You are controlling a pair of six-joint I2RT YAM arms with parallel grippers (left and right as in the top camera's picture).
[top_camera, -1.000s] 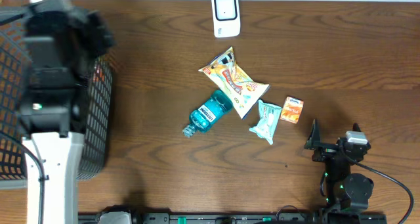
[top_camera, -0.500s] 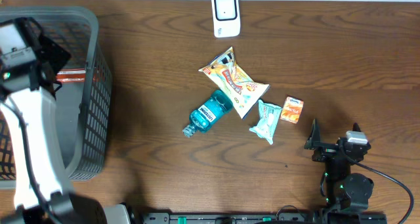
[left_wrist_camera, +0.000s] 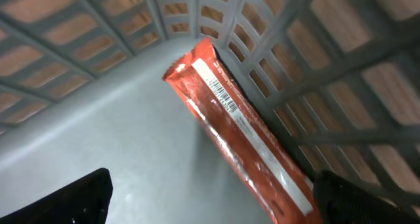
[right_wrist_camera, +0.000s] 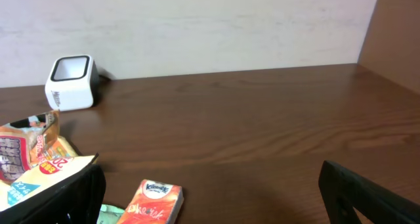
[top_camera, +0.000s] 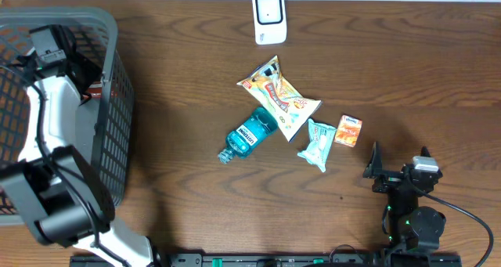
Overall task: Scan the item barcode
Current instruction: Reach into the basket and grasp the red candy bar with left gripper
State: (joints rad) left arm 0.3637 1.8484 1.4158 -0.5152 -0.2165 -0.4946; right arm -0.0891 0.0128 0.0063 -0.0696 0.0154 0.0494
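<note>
Lower right of the overhead frame: right gripper (top_camera: 399, 171) parked low over the wooden table (top_camera: 407, 71), jaws spread wide, nothing between them. Its wrist view shows both fingertips (right_wrist_camera: 367, 198) at the bottom corners with the orange tissue pack and an edge of the teal packet visible beyond the gap. Just up and left of it is the loose pile at frame centre: an orange Kleenex tissue pack (top_camera: 348, 131), a teal snack packet (top_camera: 318, 143) touching its left side, a blue mouthwash bottle (top_camera: 249, 134) lying on its side with the cap toward lower left, and a yellow-orange chip bag (top_camera: 278, 95) over the bottle's upper end. Left edge: a grey plastic basket (top_camera: 117, 32) with the left arm reaching in from the bottom of the frame. The left gripper (left_wrist_camera: 216, 207) is released — fingertips at the bottom corners of its wrist view, clear of the item. The red snack packet (left_wrist_camera: 243, 132) lies on the basket floor against the mesh wall at the right of that frame, white barcode strip facing up. Top centre, well apart from everything — the white barcode scanner (top_camera: 268, 18), standing near the table's far edge.
</note>
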